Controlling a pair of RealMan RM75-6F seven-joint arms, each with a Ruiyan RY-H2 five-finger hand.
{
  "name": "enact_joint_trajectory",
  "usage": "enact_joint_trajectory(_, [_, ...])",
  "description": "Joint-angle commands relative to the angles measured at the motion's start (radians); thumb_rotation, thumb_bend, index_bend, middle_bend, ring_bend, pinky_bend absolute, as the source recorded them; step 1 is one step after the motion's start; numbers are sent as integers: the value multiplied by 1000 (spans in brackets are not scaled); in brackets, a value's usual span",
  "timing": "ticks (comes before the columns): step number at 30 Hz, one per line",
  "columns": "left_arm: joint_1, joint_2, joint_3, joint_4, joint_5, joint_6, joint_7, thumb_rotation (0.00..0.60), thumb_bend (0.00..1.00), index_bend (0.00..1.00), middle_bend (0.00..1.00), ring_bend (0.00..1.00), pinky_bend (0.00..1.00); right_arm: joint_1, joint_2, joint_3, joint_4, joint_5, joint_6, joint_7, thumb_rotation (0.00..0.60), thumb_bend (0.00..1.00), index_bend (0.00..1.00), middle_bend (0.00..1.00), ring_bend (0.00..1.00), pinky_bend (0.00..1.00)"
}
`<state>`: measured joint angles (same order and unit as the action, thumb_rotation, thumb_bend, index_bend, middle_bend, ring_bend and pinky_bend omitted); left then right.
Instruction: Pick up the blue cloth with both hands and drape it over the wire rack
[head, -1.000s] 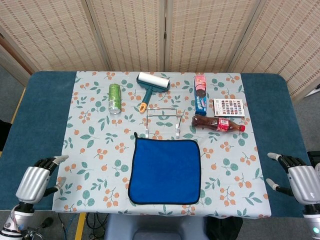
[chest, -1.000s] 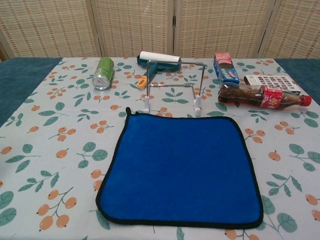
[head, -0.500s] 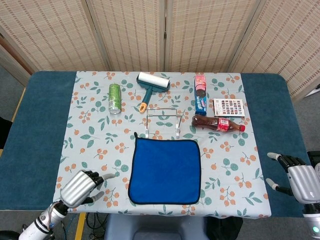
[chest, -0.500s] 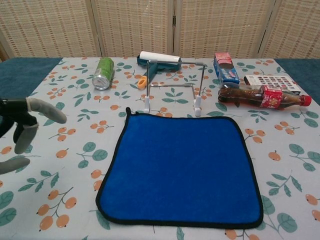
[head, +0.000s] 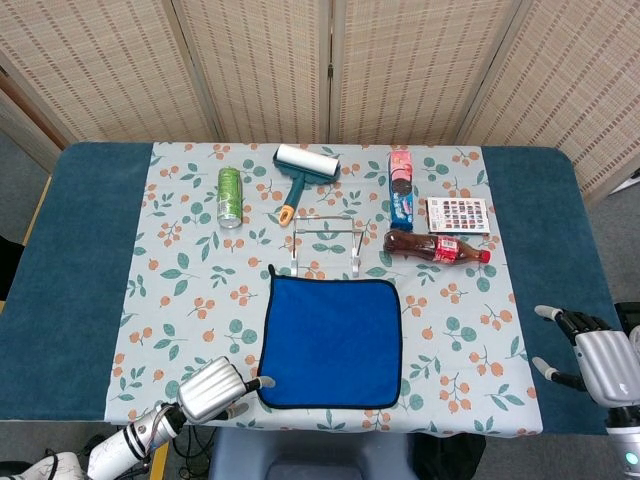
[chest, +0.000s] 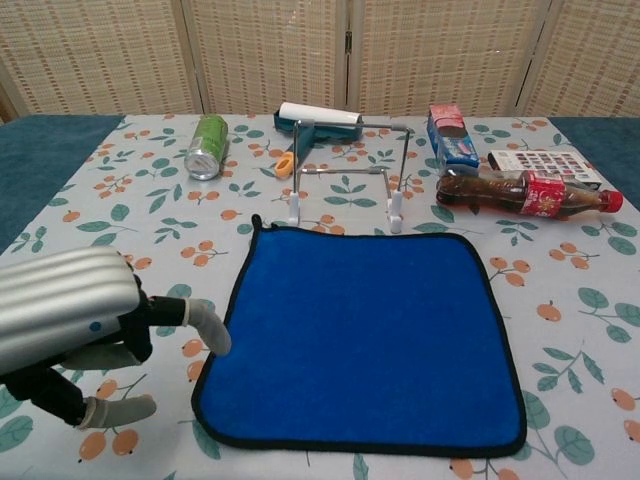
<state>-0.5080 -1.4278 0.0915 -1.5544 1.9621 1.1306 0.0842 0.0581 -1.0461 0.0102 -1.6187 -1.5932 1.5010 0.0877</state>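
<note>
We see the square blue cloth with dark stitched edging (head: 330, 341) lying flat on the floral tablecloth (head: 180, 270), its far edge just in front of the feet of the small upright wire rack (head: 325, 240). It looks thin, soft and light, so we judge it will sag and fold the moment we lift it; a single grip would let it bunch. Two corners, or two points along one edge, seem the sensible hold, so the sheet hangs open and can be laid across the rack's top bar.

Our left hand (chest: 75, 330) sits at the near left corner of the cloth, fingers loosely apart and holding nothing, one fingertip reaching toward the hem; we cannot tell whether it touches. Our right hand (head: 590, 352) is well apart from the cloth, near the right table edge, fingers spread and empty. The flat hem offers little to grab, so we expect to pinch it.
</note>
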Motion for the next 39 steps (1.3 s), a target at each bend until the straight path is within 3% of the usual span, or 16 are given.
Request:
enact_joint_trajectory(1, [-23, -27, 7, 5, -23, -44, 16, 600, 272, 346, 1000, 977, 1000, 1, 0, 0, 1, 1, -2, 1, 600, 170, 263, 364, 337, 398])
enact_joint_trajectory(15, [-73, -72, -6, -1, -125, -138, 75, 600, 272, 427, 1000, 999, 1000, -6, -4, -1, 15, 10, 1, 13, 600, 170, 262, 366, 336, 398])
enact_joint_trajectory(39, [-112, -115, 0, 16, -228, -197, 142, 600, 272, 520, 1000, 993, 1000, -20, -11, 1, 38, 11, 20, 41, 600, 170, 267, 366, 337, 397])
